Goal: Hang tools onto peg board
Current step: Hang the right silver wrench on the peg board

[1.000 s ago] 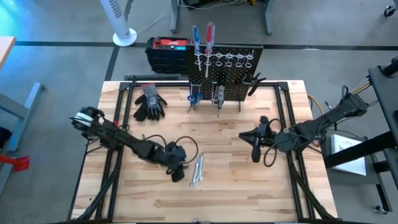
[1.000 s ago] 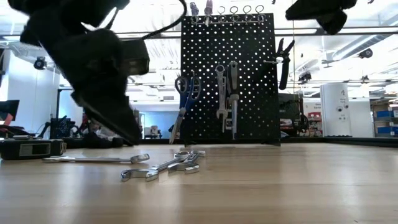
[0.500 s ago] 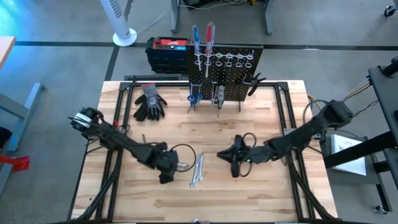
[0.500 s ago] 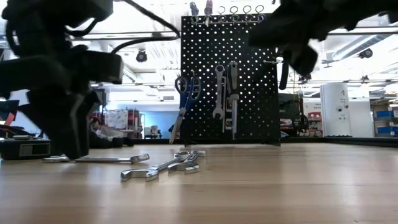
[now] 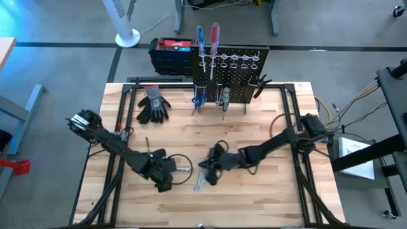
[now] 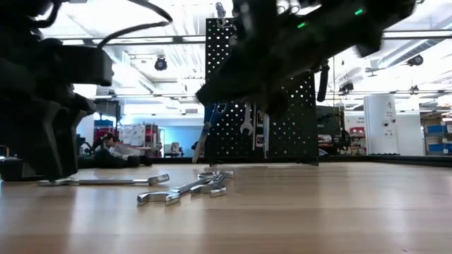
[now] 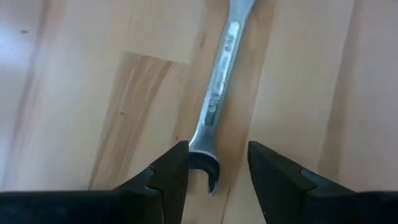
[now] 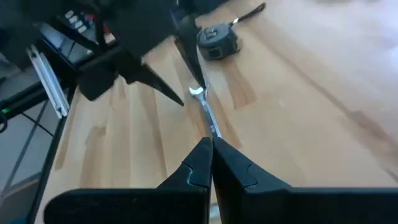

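Left gripper (image 7: 213, 171), fingers spread, straddles the open end of a flat silver wrench (image 7: 217, 99) lying on the light wooden table (image 5: 254, 203). Right gripper (image 8: 210, 155) (fingers pressed together) hovers just beside. Black perforated upright peg board (image 5: 232, 79) stands at the table's far edge.

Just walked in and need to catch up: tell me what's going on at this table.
Two robot arms are reaching for tools to hang on the peg board, which already holds screwdrivers, scissors and pliers. The left gripper, jaws open, straddles the end of a wrench lying on the table. The right gripper, jaws shut, reaches in beside more wrenches.
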